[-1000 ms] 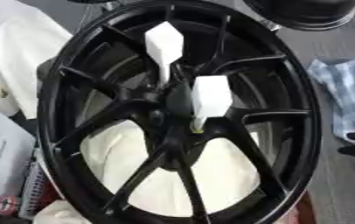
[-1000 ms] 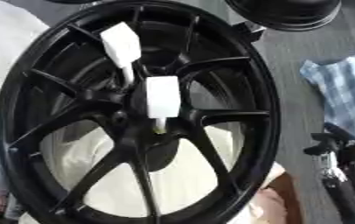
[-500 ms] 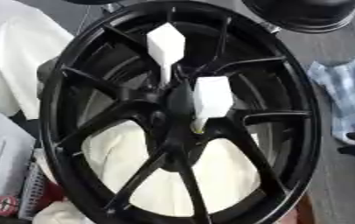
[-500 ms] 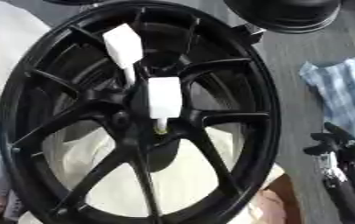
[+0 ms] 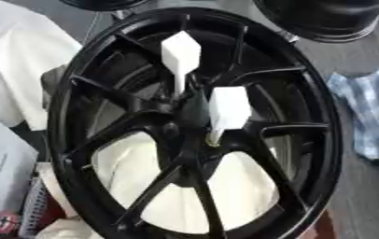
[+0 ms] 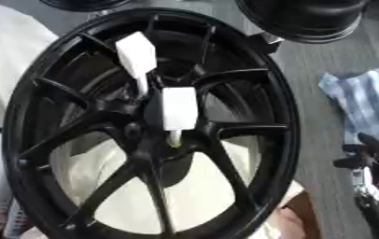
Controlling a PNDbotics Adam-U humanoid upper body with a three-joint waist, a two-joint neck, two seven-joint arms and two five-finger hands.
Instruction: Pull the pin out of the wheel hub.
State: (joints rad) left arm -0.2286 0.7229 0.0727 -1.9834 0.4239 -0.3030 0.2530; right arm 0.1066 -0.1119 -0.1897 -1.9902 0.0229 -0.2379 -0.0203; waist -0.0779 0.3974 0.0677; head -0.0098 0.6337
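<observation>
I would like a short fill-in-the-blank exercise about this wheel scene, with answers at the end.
1. The wheel hub is ____ in colour.
2. ____ white pins stick out near its centre.
3. The right hand touches ____ pin.
4. The checked cloth lies to the wheel's ____.

Answers: black; two; no; right

You have open air above the wheel hub [image 5: 194, 116]; two white pins [image 5: 227, 113] stand there, spokes crowding below
</observation>
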